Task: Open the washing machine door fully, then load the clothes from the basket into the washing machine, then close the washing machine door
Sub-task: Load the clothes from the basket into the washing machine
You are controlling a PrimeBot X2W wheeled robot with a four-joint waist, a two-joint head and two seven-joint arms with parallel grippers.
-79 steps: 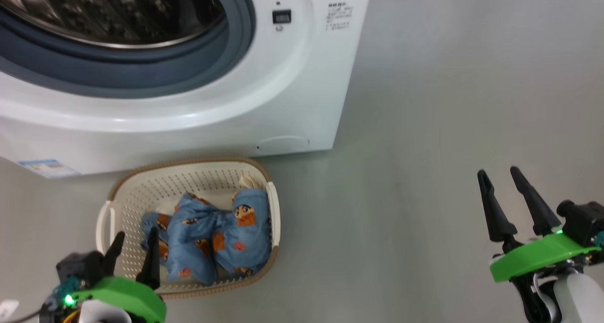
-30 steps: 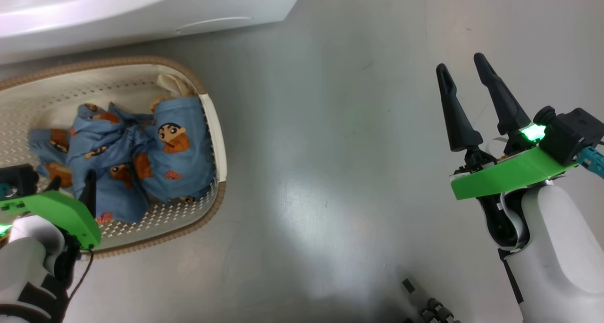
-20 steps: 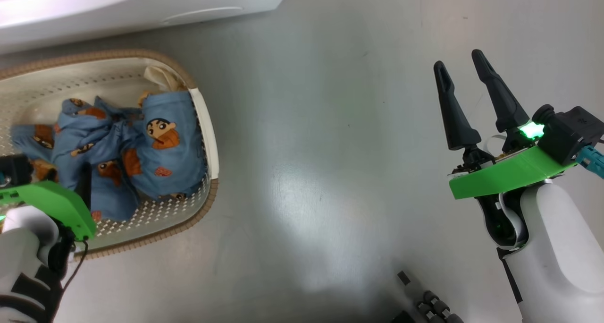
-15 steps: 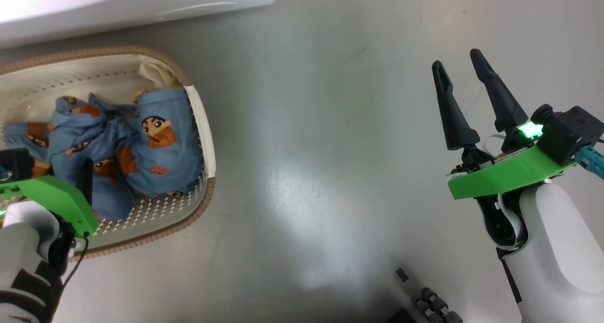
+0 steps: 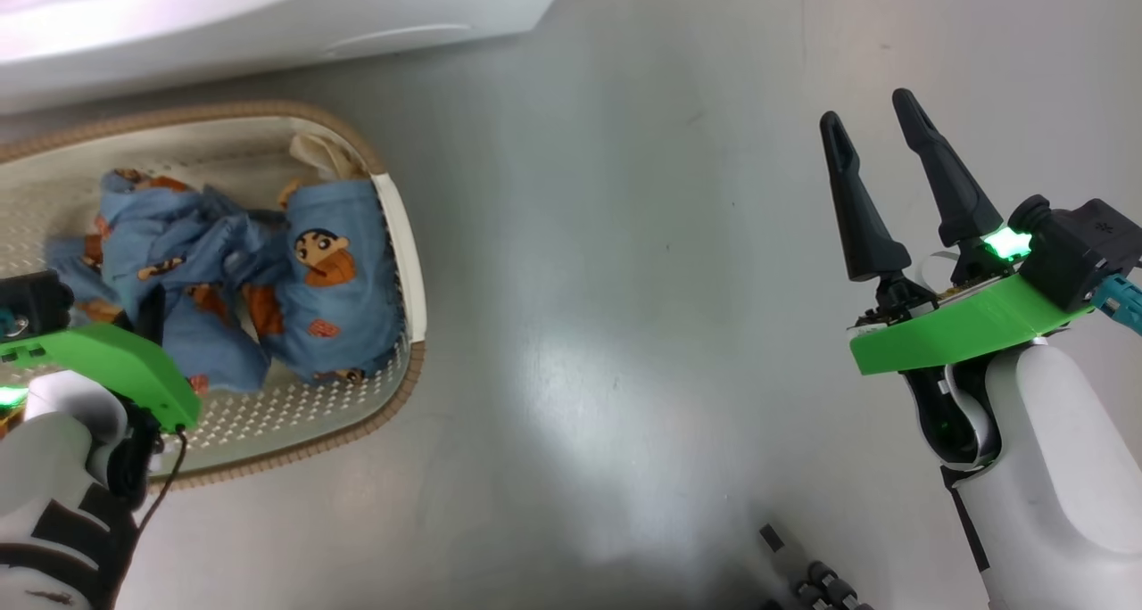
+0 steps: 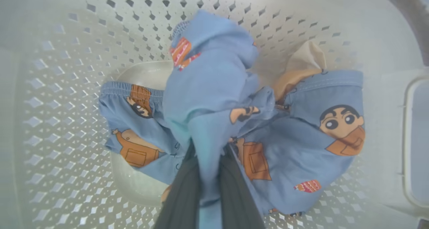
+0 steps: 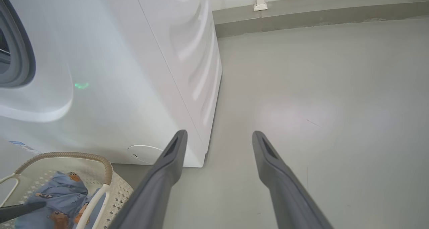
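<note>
Blue clothes: a bundle of small garments printed with cartoon faces and orange-brown patches, lying in the basket straight ahead of the left gripper. One fold stands up out of the heap and runs down between its fingers.
Left gripper: pressed together on that fold of the clothes. Its two dark fingers pinch the fabric from either side, with the tips sunk in the cloth.
Basket: cream-white and perforated, with its floor and walls all around the left gripper. The brown woven-look rim and a white handle are on the side towards the right gripper.
Cream cloth: tucked against the basket wall beyond the clothes, ahead and to the right of the left gripper's fingers in its wrist view.
Right gripper: spread wide and holding nothing, well apart from the basket, over bare floor.
Washing machine: white, ahead and to the left of the right gripper. A round flap sits low on its front, just beside that gripper's left fingertip in the right wrist view. The grey-blue seal is further left.
Floor: grey and glossy, lying between the two grippers and stretching ahead of the right one.
</note>
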